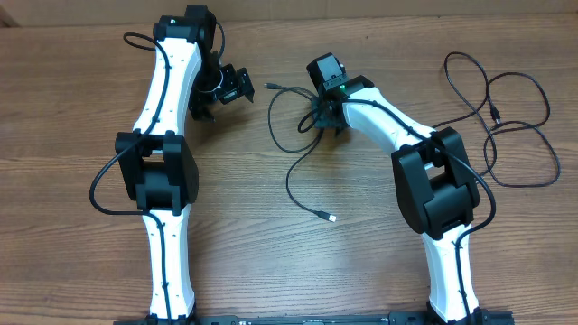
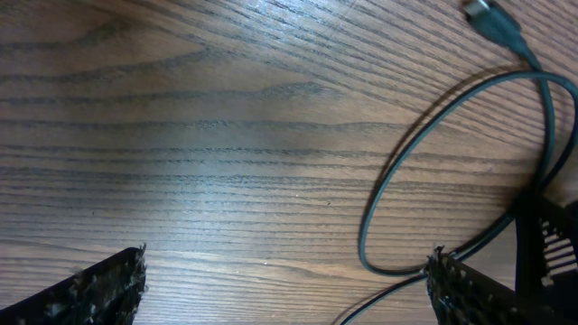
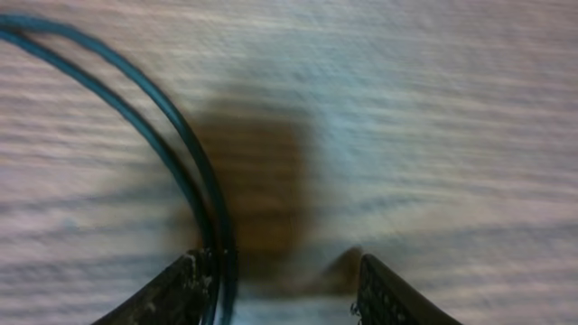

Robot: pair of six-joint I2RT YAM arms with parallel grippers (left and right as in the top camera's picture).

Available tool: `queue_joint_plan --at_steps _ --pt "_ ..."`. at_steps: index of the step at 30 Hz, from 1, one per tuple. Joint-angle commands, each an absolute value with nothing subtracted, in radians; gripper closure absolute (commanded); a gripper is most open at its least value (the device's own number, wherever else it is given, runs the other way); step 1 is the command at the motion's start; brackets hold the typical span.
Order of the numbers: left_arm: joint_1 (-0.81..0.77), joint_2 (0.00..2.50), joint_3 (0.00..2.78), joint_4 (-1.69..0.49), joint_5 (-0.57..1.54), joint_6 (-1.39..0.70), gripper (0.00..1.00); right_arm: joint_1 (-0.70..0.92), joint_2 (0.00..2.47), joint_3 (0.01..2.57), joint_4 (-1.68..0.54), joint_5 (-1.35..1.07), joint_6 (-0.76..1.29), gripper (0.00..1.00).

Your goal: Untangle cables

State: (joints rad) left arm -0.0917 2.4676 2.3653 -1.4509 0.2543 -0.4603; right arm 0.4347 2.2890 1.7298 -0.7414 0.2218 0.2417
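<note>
Closure pending: right gripper (image 3: 278, 282) part-open, two cable strands (image 3: 185, 144) against one finger. Strands should be centred first; left gripper (image 2: 287, 269) wide open.

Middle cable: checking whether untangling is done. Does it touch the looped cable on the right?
Apart. The overhead view shows the middle cable left of the right arm, the looped cable beyond it, no strand joining them.

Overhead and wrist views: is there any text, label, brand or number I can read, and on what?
None: no words, labels, brands or numbers show on the cables, the left arm, the right arm or the table.
The right wrist view is blurred; it shows only cable, wood and the gripper's finger tips.
</note>
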Motion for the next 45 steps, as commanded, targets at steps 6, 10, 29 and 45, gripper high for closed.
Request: queue_joint_plan --at_steps 6,10,29,45 --pt "-0.104 2.452 2.379 -1.449 0.255 -0.452 0.0 0.431 2.334 1.668 -0.867 0.297 0.234 0.65" --pt "-0.104 2.452 2.379 -1.449 0.255 -0.452 0.0 0.431 2.334 1.668 -0.897 0.276 0.234 0.68" --pt "-0.104 2.452 2.379 -1.449 0.255 -0.452 0.0 0.393 2.323 1.822 -1.085 -0.036 0.233 0.96" --pt "-0.105 2.452 2.379 -1.449 0.255 -0.452 0.0 0.384 2.222 2.062 -1.253 -0.101 0.064 0.88"
